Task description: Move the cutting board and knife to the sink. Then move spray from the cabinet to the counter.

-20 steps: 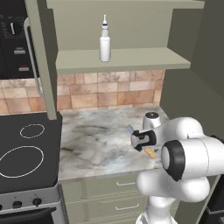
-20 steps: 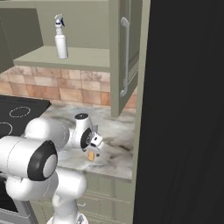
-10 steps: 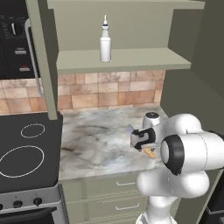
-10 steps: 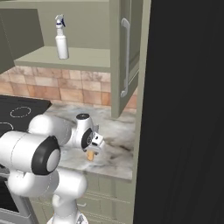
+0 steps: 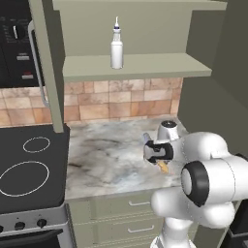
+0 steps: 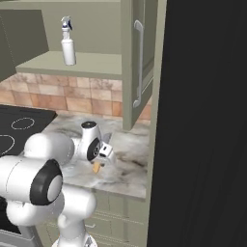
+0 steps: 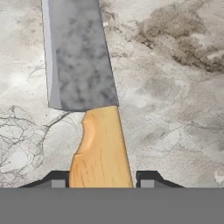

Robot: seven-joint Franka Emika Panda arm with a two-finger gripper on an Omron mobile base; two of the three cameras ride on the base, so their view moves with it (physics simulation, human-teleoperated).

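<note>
The knife (image 7: 79,57) is held just above the marbled counter (image 7: 175,87), its grey blade pointing away and its orange-tan handle (image 7: 103,148) running back between my fingertips (image 7: 59,179). My gripper (image 7: 103,181) is shut on that handle, low over the counter (image 5: 106,155) near its front right part. From the base views the gripper (image 5: 156,154) (image 6: 103,154) points down, with a bit of the knife's handle (image 5: 163,167) (image 6: 97,167) showing under it. The spray (image 5: 116,48) (image 6: 68,43) stands upright on the open cabinet's shelf (image 5: 140,67). The cutting board and the sink are out of view.
A black stovetop (image 5: 24,169) adjoins the counter on the left, with a black microwave (image 5: 14,38) above it. The cabinet door (image 6: 140,53) hangs open above the counter's right part. A tall dark wall (image 6: 207,120) closes off the right side.
The fingers have closed in from wide open onto the knife's handle. The arm and the knife have risen a little.
</note>
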